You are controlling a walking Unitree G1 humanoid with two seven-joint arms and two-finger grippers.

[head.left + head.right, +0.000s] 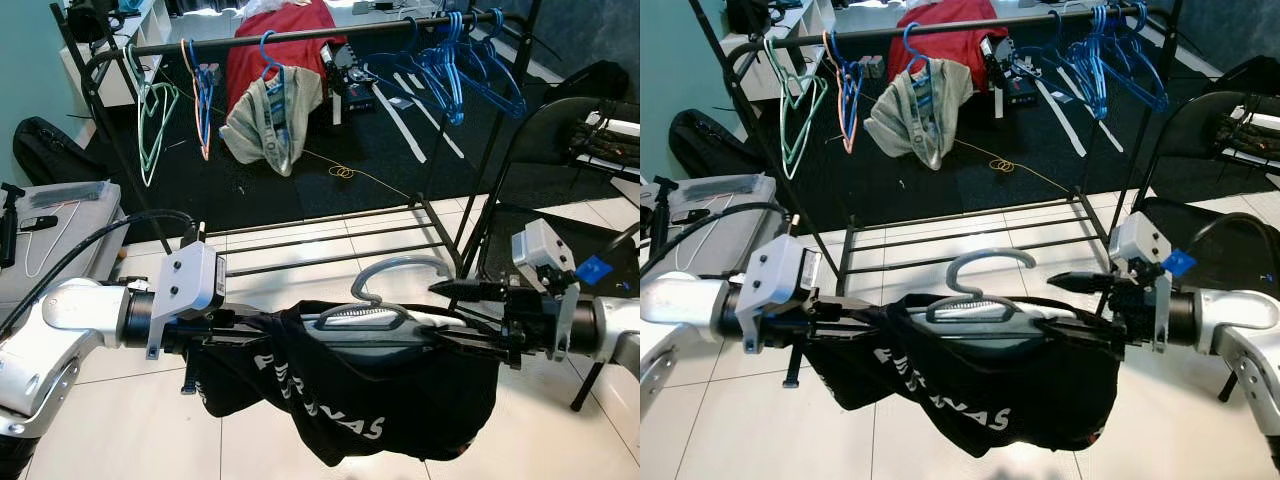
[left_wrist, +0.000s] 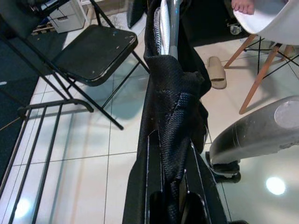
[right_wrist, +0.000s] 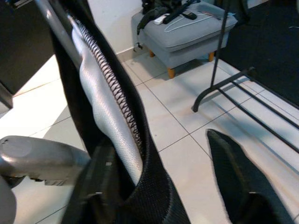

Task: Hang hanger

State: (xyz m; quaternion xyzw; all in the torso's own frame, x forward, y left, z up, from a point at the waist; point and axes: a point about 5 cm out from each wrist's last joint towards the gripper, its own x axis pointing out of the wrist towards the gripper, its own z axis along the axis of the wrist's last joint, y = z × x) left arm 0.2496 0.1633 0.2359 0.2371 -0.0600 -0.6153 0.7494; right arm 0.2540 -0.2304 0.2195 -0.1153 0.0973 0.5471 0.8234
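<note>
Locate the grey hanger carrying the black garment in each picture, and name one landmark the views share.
Left eye: hanger centre, hook up.
Right eye: hanger centre, slightly left.
Left wrist: its bar at the top.
Right wrist: its ribbed shoulder runs diagonally.
Shared landmark: black garment.

A hanger (image 1: pixel 385 300) carrying a shirt (image 1: pixel 350 385) sits between the left claw (image 1: pixel 235 325) and right claw (image 1: pixel 455 305). Behind stands a clothes rack (image 1: pixel 300 35); a folding chair (image 1: pixel 570 150) is to its right.
</note>
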